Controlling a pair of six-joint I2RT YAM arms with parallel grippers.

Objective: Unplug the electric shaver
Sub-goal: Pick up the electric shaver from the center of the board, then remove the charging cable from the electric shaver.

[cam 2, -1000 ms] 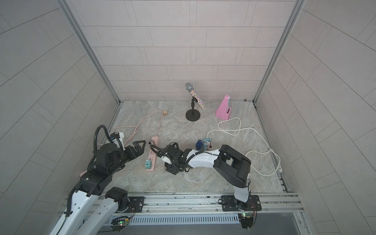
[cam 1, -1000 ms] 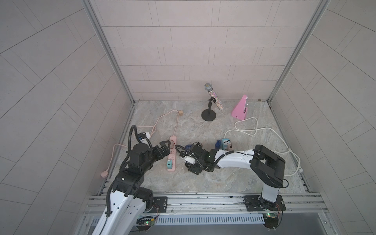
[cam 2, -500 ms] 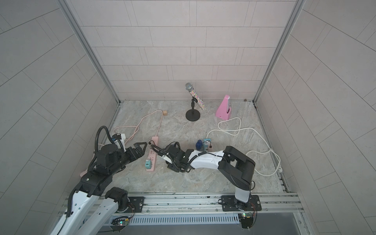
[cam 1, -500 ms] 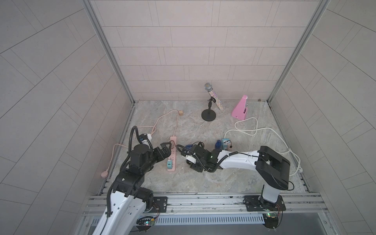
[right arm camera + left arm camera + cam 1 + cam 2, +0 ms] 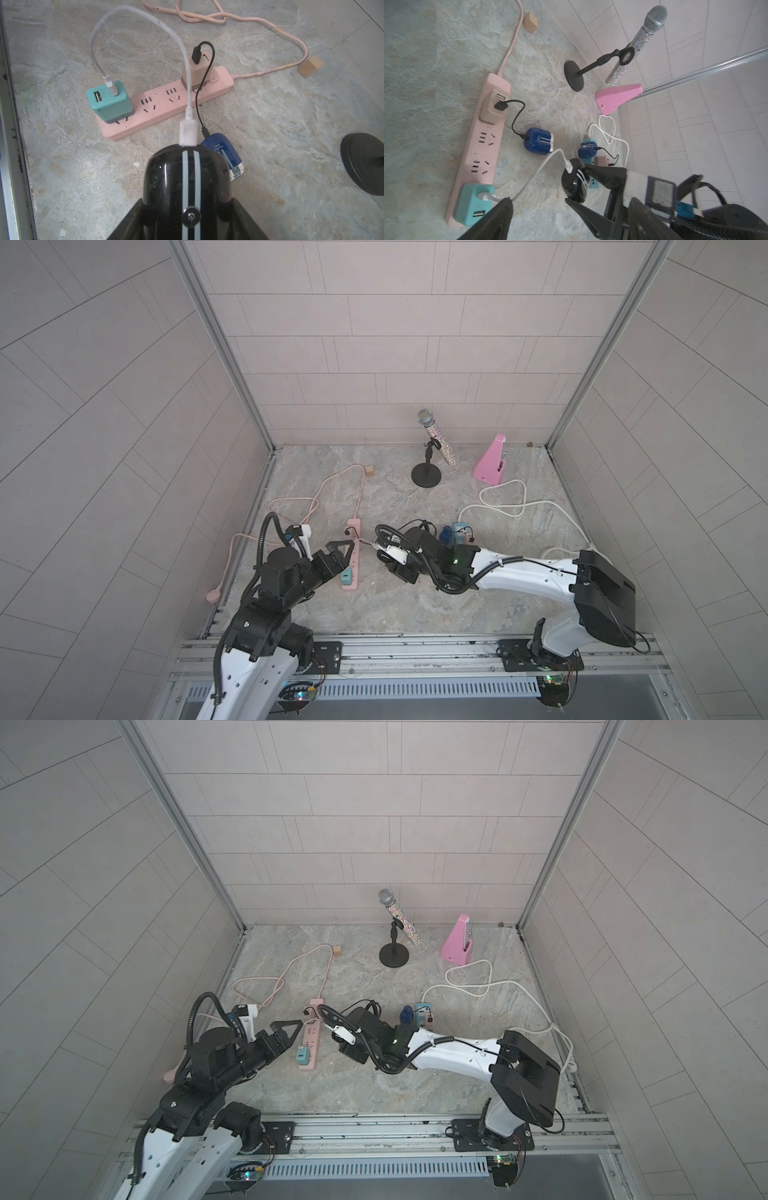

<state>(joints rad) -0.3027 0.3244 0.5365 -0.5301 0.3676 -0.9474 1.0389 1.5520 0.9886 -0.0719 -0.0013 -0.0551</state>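
Unplugging is not done yet. The right tool [image 5: 188, 200] pinches the black shaver [image 5: 187, 172] left of middle on the bench [image 5: 415, 605], beside the pink power strip [image 5: 166, 101]. Its white cable [image 5: 187, 68] sits in both shaver and teal charger [image 5: 108, 101]. The left tool [image 5: 341, 556] hangs spread near that charger; whether it touches the cable is unclear.

place: lab test booth | cues: tiled walls [image 5: 395, 344], aluminium mounting rail [image 5: 415, 651]

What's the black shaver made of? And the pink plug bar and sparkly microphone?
The black shaver looks like glossy hard plastic; light glints off it. The pink plug bar: probably matte plastic, dull, speckled. The sparkly microphone: handle seems covered in glitter stones, head looks like metal mesh.
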